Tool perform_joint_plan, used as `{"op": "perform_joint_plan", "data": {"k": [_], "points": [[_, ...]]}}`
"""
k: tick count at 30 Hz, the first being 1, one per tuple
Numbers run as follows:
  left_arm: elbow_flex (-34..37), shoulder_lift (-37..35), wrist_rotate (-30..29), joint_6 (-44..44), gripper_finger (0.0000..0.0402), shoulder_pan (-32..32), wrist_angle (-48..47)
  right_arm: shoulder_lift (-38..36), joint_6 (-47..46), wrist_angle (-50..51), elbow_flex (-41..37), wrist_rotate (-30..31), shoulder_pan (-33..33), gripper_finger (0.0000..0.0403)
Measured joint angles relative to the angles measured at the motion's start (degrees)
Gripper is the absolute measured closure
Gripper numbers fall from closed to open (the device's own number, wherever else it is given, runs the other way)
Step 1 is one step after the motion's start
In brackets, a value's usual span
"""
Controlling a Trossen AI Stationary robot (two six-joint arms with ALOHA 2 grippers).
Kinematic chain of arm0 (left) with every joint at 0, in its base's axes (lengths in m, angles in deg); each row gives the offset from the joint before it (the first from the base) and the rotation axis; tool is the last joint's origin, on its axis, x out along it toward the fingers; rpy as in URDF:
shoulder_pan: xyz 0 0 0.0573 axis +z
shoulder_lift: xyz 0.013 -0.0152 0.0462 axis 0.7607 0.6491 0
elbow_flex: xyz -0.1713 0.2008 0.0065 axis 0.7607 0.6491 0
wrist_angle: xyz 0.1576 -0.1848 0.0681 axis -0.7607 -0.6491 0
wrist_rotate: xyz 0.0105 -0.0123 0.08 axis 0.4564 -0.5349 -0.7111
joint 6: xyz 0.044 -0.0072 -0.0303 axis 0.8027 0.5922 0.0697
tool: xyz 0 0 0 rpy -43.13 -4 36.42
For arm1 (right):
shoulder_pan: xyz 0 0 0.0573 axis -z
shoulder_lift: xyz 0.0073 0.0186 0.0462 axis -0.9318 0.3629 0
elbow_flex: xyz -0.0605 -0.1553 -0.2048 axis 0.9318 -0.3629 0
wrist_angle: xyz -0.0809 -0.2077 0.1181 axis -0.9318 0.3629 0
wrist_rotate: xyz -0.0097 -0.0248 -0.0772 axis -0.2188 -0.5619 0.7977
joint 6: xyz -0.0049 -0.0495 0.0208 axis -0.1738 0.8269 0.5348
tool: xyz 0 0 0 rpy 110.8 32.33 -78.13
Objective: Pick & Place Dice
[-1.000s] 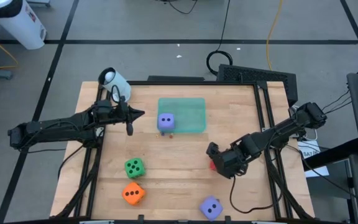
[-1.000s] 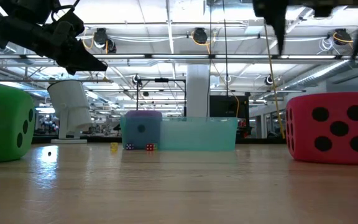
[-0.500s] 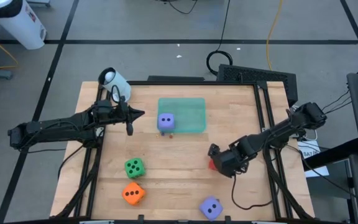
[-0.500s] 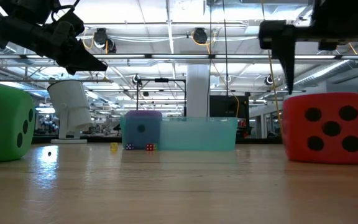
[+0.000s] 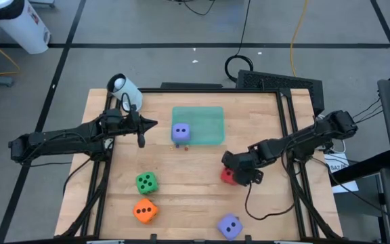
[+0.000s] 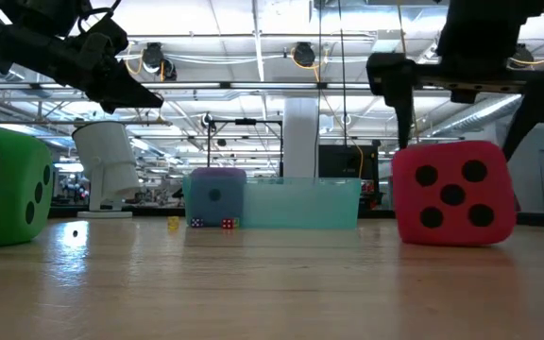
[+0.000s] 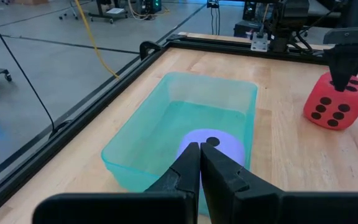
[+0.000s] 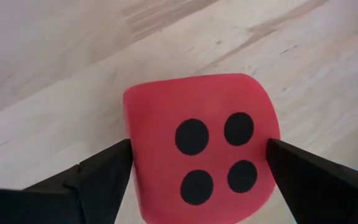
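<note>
Looking down on the table (image 5: 202, 196), I have the right gripper (image 5: 235, 170) over the red die (image 5: 228, 175), which sits on the wood toward the right side, just short of the teal tray (image 5: 205, 118). Its two fingers (image 8: 98, 171) stand spread wide, one on each side of the cube; whether they touch it I cannot tell. In the low view the die rests flat on the table with five pips facing the camera, and the right wrist view shows four pips on its upper face.

My left gripper (image 5: 141, 133) hangs above the table just left of the tray, fingers pressed together and holding nothing. One purple-blue die (image 5: 180, 132) lies at the tray's near left corner. The green die (image 5: 146, 181) and the orange die (image 5: 145, 211) sit close together at the near left, and the second purple-blue die (image 5: 229, 226) lies near the front edge.
</note>
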Motion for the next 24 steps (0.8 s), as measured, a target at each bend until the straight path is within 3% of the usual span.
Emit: {"op": "perform_joint_plan", "data": {"k": [5,12,16,20,24], "points": [[0.0,0.0,0.0,-0.1,0.038,0.0,-0.02,0.03,-7.53,-4.16,-2.18,-0.01,2.18,0.0045],[0.0,0.0,0.02,-0.96,0.038,0.0,-0.03,0.15,-27.73,-10.12,-6.66,-1.1,8.28,0.0046],[0.0,-0.01,0.02,-1.47,0.038,0.0,-0.04,0.17,-30.13,-15.89,-10.42,-3.82,8.89,0.0057],[0.0,0.0,0.07,-1.72,0.038,0.0,-0.04,0.37,-30.54,-21.81,-14.72,-3.54,8.08,0.0109],[0.0,0.0,0.09,-2.65,0.038,0.0,-0.04,0.6,-32.48,-25.7,-17.07,-3.83,8.0,0.0195]]}}
